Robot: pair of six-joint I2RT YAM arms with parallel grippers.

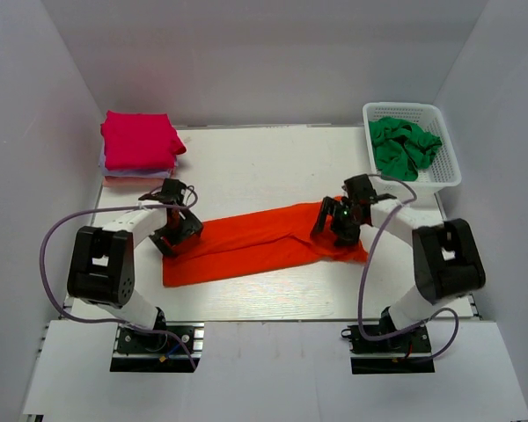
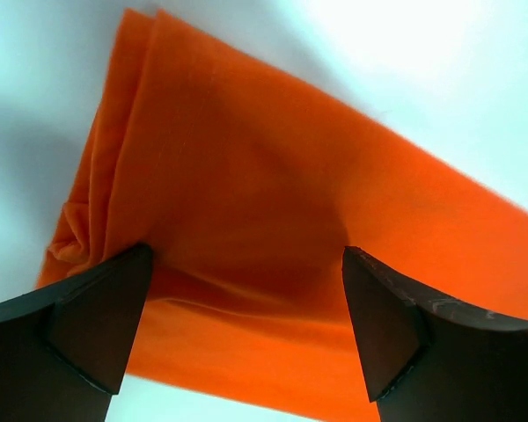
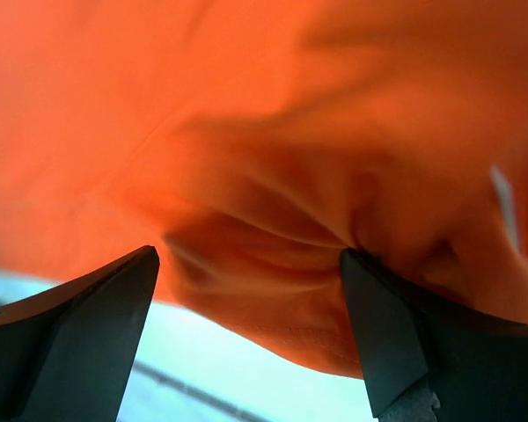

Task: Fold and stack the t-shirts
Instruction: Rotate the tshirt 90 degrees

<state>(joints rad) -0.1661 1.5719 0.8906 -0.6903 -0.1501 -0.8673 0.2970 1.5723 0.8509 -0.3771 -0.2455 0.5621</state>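
Left fingers point(image 2: 88, 325), right fingers point(image 3: 79, 338) spread wide; orange t-shirt point(image 1: 246, 242) between tips.

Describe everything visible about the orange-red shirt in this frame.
The orange-red t-shirt is plain soft cloth, folded into a long band lying flat across the table, layered edges at its left end, rumpled at its right. The left gripper and right gripper, both open, straddle its two ends; contact cannot be confirmed.

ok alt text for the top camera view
An orange-red t-shirt, folded into a long strip, lies across a white table with the left gripper and right gripper open at its ends. A magenta-topped stack of folded shirts sits back left; a white basket with a green shirt back right.
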